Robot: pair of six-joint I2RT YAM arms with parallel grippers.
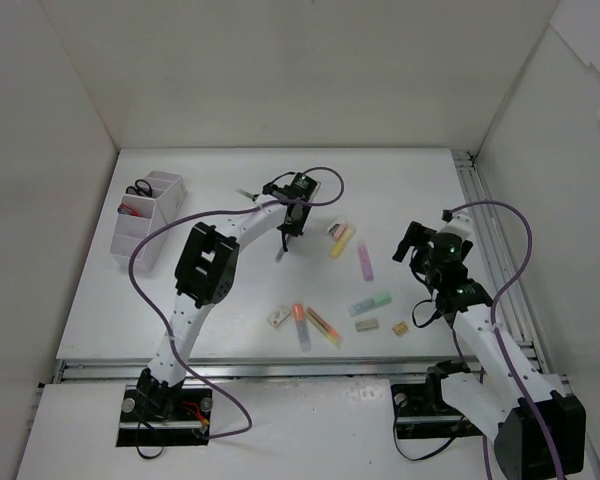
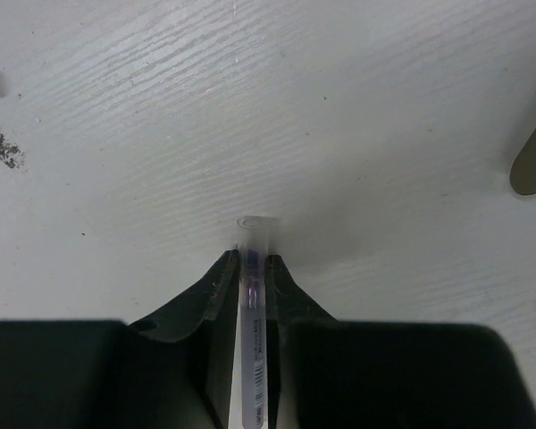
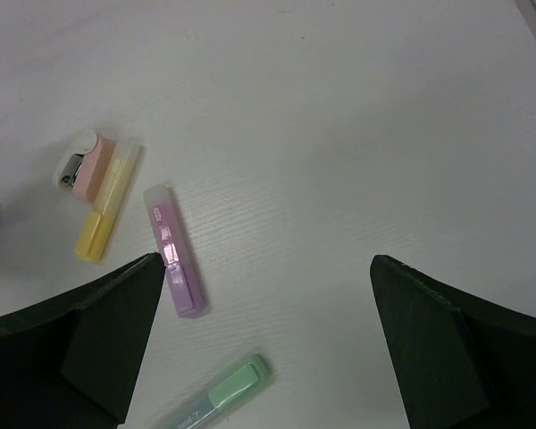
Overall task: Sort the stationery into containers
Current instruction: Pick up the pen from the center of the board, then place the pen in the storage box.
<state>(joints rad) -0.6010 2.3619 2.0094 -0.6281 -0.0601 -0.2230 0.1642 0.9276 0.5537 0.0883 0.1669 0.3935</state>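
The pen (image 2: 253,234) is at mid-counter (image 1: 400,190), clamped in the left pincer (image 2: 250,261), with its long axis running out past the tips. The organiser (image 1: 140,245) lies well left, on this arm's side. The right pincer (image 3: 266,264) stands apart and empty.

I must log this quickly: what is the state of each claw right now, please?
Left claw: closed on a thin pen.
Right claw: open, holding nothing.
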